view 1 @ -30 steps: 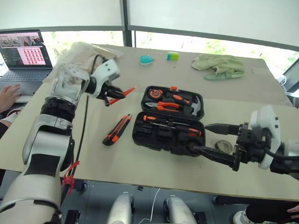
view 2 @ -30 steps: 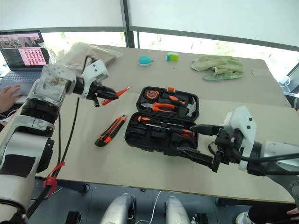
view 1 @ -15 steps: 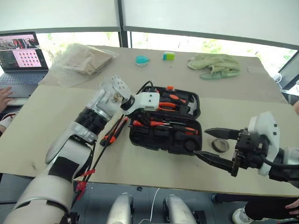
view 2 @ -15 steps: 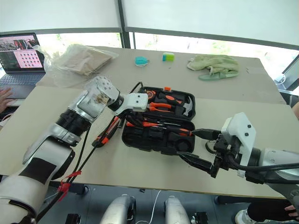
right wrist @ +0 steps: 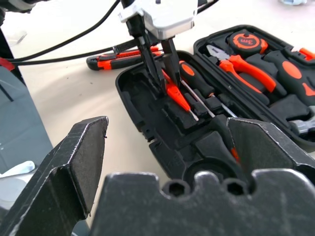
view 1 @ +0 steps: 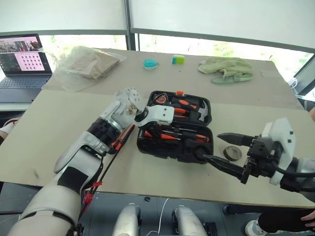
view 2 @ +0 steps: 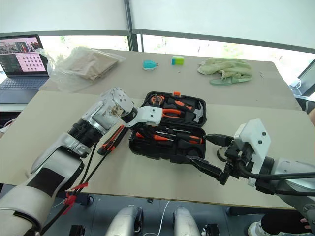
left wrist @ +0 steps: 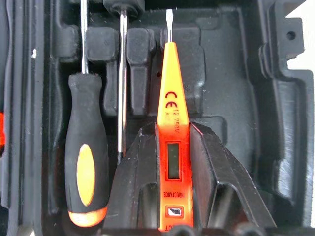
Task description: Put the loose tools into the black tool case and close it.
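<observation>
The black tool case (view 1: 167, 150) lies open in the middle of the table, its far half holding pliers, a hammer and a tape measure. My left gripper (view 1: 155, 130) reaches down into the near half, shut on a slim orange screwdriver (left wrist: 170, 142) that lies over a moulded slot. Beside it in the case sit a black-and-orange screwdriver (left wrist: 86, 167) and a thin-shafted one. The orange-black utility knife (view 2: 112, 140) lies left of the case, partly under my left arm. A dark tape roll (view 1: 232, 153) rests right of the case. My right gripper (view 1: 212, 146) hovers open beside the case's near right corner.
At the table's far side are a laptop (view 1: 22, 61), a plastic bag (view 1: 83, 64), a teal object (view 1: 150, 63), a green-yellow block (view 1: 177, 59) and a green cloth (view 1: 226, 69). The table's front edge runs just below my right gripper.
My left arm swung from the table's left side down and right, carrying the orange screwdriver into the case's near half. The right gripper has stayed in place, open.
</observation>
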You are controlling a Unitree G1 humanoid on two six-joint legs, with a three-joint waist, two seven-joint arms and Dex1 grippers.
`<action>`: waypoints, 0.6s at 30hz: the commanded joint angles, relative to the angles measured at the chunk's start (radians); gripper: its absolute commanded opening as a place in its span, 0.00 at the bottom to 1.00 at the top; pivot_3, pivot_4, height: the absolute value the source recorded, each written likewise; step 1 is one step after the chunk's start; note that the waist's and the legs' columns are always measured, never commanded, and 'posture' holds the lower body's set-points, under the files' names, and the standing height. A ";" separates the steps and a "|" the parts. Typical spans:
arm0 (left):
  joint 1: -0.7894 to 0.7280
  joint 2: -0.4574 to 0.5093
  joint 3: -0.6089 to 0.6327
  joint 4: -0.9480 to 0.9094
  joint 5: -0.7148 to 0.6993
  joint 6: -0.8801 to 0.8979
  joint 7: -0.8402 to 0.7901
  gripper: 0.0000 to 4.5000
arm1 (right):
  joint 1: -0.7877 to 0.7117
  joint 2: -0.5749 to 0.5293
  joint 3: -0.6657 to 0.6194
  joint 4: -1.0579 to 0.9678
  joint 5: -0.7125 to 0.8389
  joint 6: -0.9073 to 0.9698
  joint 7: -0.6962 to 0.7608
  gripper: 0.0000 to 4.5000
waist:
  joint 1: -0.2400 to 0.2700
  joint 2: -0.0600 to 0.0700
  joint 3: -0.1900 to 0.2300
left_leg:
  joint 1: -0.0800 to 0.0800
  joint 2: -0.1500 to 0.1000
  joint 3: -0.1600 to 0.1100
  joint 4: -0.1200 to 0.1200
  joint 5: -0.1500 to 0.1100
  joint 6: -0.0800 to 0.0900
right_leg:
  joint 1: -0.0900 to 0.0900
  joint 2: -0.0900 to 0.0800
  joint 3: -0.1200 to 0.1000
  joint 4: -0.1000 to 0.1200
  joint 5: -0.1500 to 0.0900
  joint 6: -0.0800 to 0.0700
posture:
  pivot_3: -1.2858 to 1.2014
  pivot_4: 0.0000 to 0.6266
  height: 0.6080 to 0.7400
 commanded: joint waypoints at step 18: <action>0.003 0.084 0.273 -0.130 -0.223 0.256 -0.037 0.64 | 0.003 0.006 0.015 -0.013 0.001 -0.056 0.003 1.00 | -0.004 0.000 0.000 | -0.001 0.000 0.000 0.000 0.000 0.000 | -0.002 0.000 0.000 0.001 0.000 0.000 | 0.52 0.24 1.00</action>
